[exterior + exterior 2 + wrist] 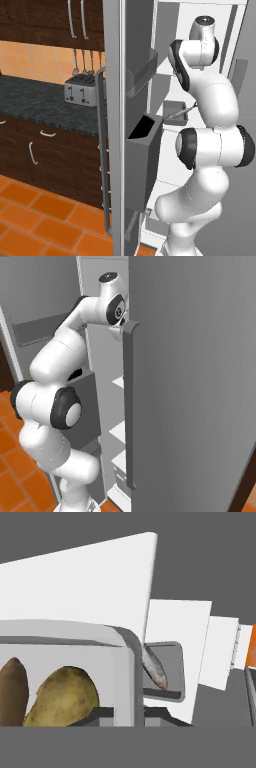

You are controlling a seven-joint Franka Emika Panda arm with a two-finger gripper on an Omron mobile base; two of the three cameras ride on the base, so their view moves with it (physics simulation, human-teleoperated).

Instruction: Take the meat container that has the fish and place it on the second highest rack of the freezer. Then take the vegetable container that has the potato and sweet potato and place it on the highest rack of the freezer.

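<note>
Freezer stocking: fish stowed, vegetables going up

The meat container with the fish sits on a freezer rack, apparently placed. The hand view looks into the vegetable container, close to the camera, holding the potato and sweet potato, level with a higher rack; whether the jaws grip it cannot be told.

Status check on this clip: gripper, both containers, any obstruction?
Gripper state unclear, inside freezer. Fish container sits on a rack. Potato container close before the camera. No obstruction seen.
</note>
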